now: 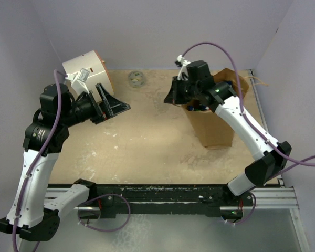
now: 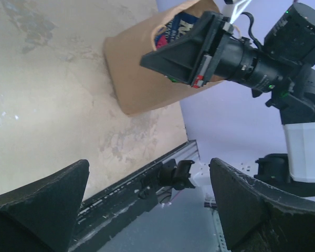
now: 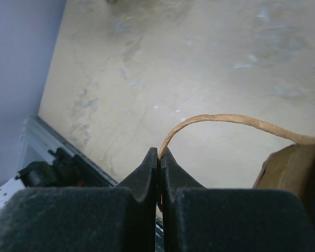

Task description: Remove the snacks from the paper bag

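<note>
- On the right side of the table (image 1: pixel 147 144), the paper bag (image 1: pixel 216 128) stands with its open mouth up.
- Just inside that mouth, a blue snack packet (image 2: pixel 174 27) with white lettering shows. Whatever else lies in the bag is too hidden to tell apart.
- At the bag's upper left rim, the right gripper (image 3: pixel 158 155) is clenched on the twine handle (image 3: pixel 226 118), with the fingertips pressed together and the twine pinched between them.
- From that pinch, the handle arcs up and over to the bag's rim, at the right edge of the right wrist view.
- Over the left-middle of the table, the left gripper (image 2: pixel 149 205) is released, its fingers spread wide with nothing between them. It faces the bag and is well apart from it.
- At the far left, behind the left arm, sits a white cylinder with an orange rim (image 1: pixel 86 67).
- Near the far wall, a small grey ring (image 1: pixel 136 79) lies on the table between the cylinder and the bag.
</note>
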Robot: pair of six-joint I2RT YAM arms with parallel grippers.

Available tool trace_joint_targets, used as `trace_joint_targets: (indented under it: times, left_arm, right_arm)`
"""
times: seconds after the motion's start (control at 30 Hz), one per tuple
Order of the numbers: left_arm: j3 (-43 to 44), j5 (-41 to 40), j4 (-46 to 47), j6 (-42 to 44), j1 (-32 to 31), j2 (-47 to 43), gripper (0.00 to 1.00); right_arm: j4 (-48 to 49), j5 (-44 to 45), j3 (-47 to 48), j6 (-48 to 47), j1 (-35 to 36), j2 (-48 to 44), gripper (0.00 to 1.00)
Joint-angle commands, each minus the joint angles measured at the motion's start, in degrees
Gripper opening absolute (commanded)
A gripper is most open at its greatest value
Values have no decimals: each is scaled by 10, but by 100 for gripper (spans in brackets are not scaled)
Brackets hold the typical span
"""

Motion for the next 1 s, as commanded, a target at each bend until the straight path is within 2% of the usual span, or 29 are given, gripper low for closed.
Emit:
trace_joint_targets:
  times: [0.0, 0.27, 0.43, 0.57, 0.63, 0.9, 0.97]
  left_arm:
    - [-20, 12, 28, -61, 0, -46, 99]
    - [-2, -50, -65, -77, 1, -124, 99]
    - [18, -78, -110, -79, 0, -148, 99]
    - [27, -85, -120, -76, 0, -146, 99]
    - [31, -85, -117, -70, 0, -137, 99]
    - [28, -53, -49, -43, 0, -63, 99]
    - [23, -34, -26, -38, 0, -38, 99]
  right_arm:
    - [87, -26, 55, 65, 74, 28, 0]
    - [99, -54, 219, 95, 164, 158, 0]
    - [146, -78, 225, 132, 195, 176, 0]
    - [146, -84, 210, 140, 198, 165, 1]
    - [142, -81, 195, 130, 198, 146, 9]
    - [38, 58, 127, 25, 195, 33, 69]
    - [17, 83, 113, 5, 194, 2, 81]
